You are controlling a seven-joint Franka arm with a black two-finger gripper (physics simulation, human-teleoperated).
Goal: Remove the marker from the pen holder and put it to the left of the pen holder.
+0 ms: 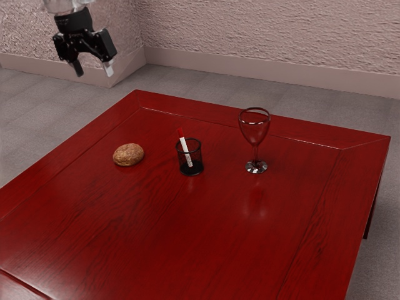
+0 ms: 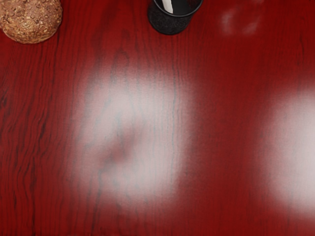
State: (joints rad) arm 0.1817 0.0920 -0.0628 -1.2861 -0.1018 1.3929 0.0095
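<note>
My gripper (image 1: 92, 70) hangs high at the exterior view's upper left, well above the tabletop and apart from everything, its two fingers spread open with nothing between them. The black mesh pen holder (image 1: 197, 167) stands upright on the red table. Inside it the white marker (image 1: 185, 149) leans, its red end sticking out above the rim. In the wrist view, part of the pen holder (image 2: 170, 22) appears at the edge, with a piece of the white marker (image 2: 168, 5) inside.
A brown bread roll (image 1: 129, 154) lies on the red table (image 1: 156, 225), on the exterior view's left of the pen holder. On the other side stands a clear stemmed glass (image 1: 255, 131). The wrist view has the roll (image 2: 29, 19) too.
</note>
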